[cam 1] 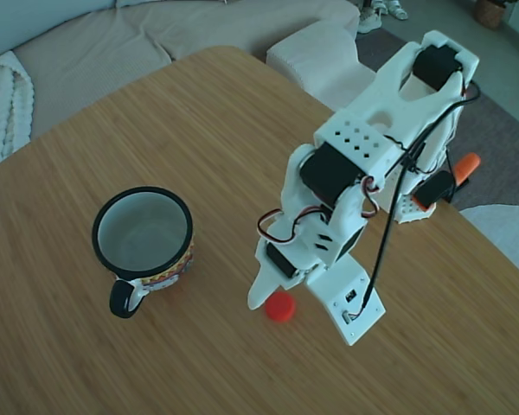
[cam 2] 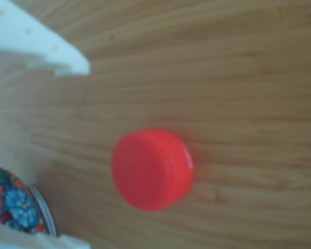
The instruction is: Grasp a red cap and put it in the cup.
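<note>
A white robot arm leans over a wooden table (cam 1: pixel 112 138), its gripper (cam 1: pixel 290 303) lowered to just above the tabletop. A small red cap (cam 1: pixel 280 306) lies flat on the wood between the two white fingers, one tapering finger just to its left in the fixed view and a broader plate to its right. The jaws stand apart around the cap; in the other view the cap (cam 2: pixel 151 169) sits in open wood with a gap on each side, one white finger (cam 2: pixel 36 44) at the upper left edge and a sliver of the other at the bottom left, neither touching it. That close view is blurred, so fine detail is lost.

The cup (cam 1: pixel 143 238), a white mug with a black rim and handle and a coloured band at its base, stands upright to the left of the cap in the fixed view, near but clearly apart. It looks empty. A slice of its painted band (cam 2: pixel 13 205) shows at the lower left of the close view.

The step in hand appears to be the grasp: the arm is placed, the cap is not yet held. The next move seems to call for closing the fingers squarely on the cap's low rim without nudging it sideways, then lifting clear of the table and carrying it over the mug's mouth.
</note>
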